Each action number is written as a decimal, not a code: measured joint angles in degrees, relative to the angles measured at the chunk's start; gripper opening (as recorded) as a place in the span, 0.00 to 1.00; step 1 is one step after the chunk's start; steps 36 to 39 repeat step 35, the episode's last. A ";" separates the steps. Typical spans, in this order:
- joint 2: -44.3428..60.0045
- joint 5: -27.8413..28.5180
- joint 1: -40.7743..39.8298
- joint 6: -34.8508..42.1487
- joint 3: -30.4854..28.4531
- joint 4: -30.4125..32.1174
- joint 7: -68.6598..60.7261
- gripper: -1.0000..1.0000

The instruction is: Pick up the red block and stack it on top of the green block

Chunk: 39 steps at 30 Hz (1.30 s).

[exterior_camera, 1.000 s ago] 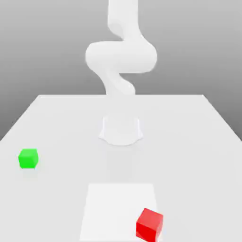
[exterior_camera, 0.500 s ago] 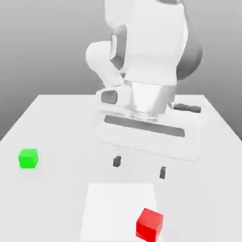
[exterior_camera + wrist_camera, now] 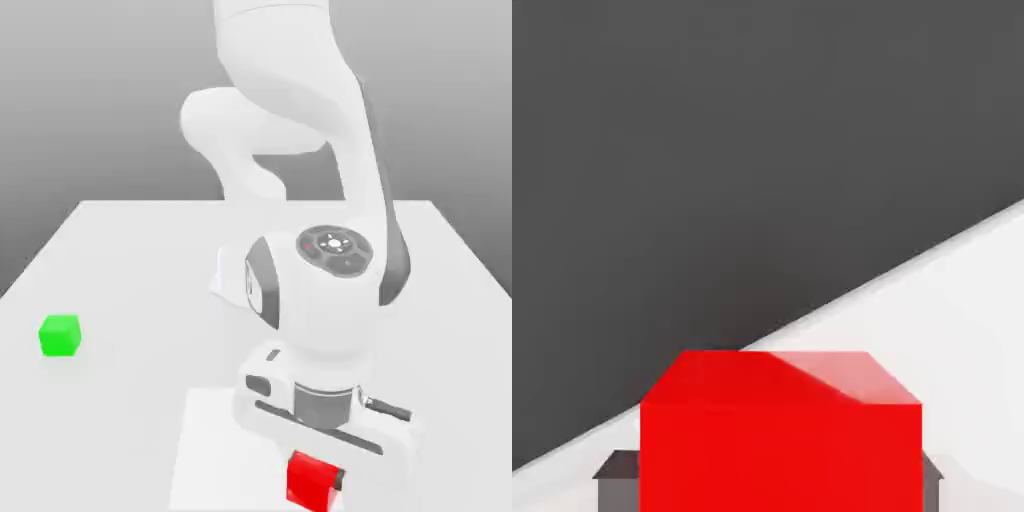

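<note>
The gripper [image 3: 318, 482] sat low over the red block [image 3: 310, 479], its fingers [image 3: 616, 478] flanking the cube; whether they gripped it could not be told. The green block [image 3: 59, 335] stood well apart on the table [image 3: 130, 260], toward the exterior view's left.

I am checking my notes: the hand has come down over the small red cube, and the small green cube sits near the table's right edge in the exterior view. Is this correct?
Not quite: in the exterior view the small green cube sits near the table's left edge. The hand is over the small red cube.
</note>
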State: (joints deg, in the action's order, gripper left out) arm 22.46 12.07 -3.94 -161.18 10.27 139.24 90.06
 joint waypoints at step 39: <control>-18.12 -16.15 -41.91 -3.43 -24.08 21.09 28.40 1.00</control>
